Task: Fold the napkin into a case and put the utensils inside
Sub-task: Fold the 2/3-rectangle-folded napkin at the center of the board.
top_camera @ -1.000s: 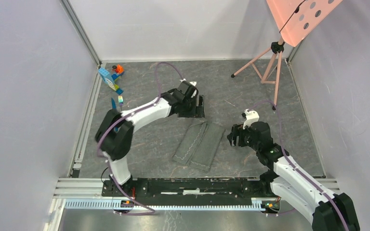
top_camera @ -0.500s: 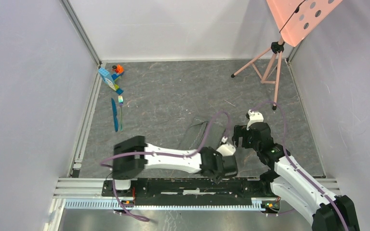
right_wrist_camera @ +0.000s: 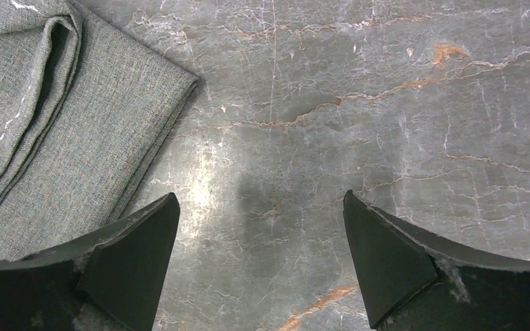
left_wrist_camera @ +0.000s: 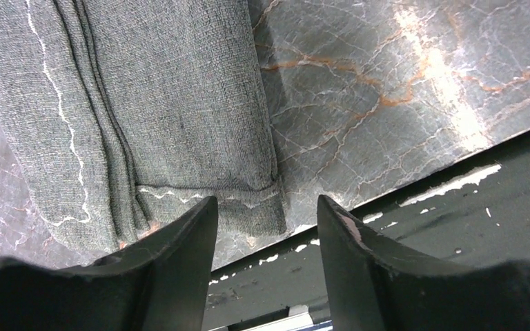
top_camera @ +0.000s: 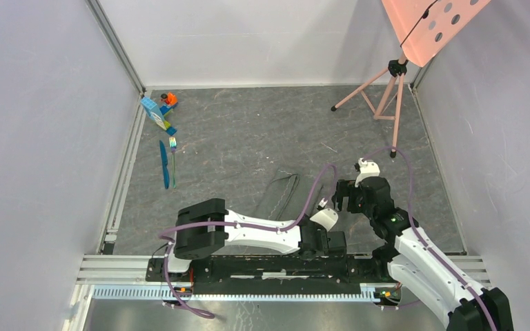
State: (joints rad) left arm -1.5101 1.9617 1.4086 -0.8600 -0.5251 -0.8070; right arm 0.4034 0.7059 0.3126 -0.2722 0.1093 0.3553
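matt woven cloth napkin, glossy veined tbl

Napkin mid-table, near front; utensils far left; blocks behind utensils; tripod back right.

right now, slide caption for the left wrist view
Open left gripper above the near corner of the folded napkin by the table edge

No readable txt, labels, brands or nos. anywhere — all views checked.
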